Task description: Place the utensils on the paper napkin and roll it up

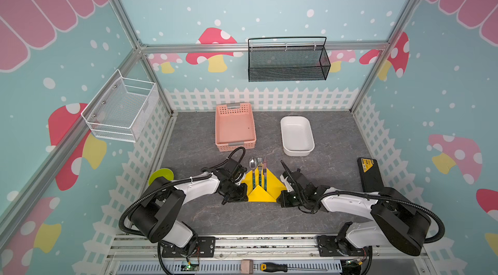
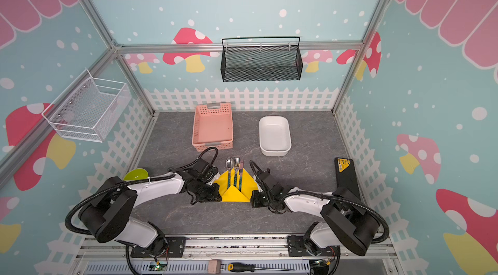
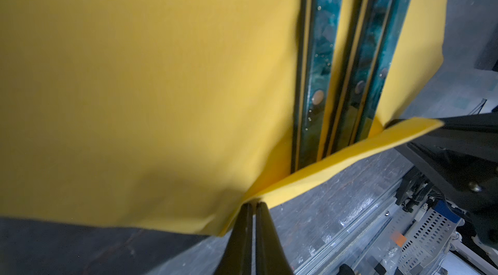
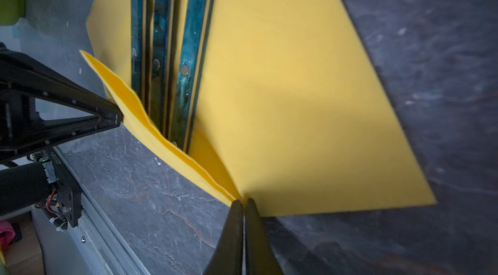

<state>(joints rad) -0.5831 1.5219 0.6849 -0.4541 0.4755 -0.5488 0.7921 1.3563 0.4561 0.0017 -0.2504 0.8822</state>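
The yellow paper napkin (image 1: 272,182) (image 2: 246,180) lies mid-table, and its near edge is folded up over the handle ends into a small triangle. On it lie the utensils side by side: spoon (image 1: 252,163), fork (image 1: 259,162) and knife (image 1: 265,165), heads toward the back. Their teal handles (image 3: 320,52) (image 4: 188,52) run under the fold. My left gripper (image 1: 245,192) (image 3: 253,203) is shut on the fold's left end. My right gripper (image 1: 281,196) (image 4: 244,201) is shut on its right end.
A pink basket (image 1: 218,136) and a white dish (image 1: 283,139) stand behind the napkin. A lime-green bowl (image 1: 161,174) sits at the left, a black box (image 1: 369,176) at the right. A screwdriver (image 1: 275,267) lies on the front rail. Wire baskets hang on the walls.
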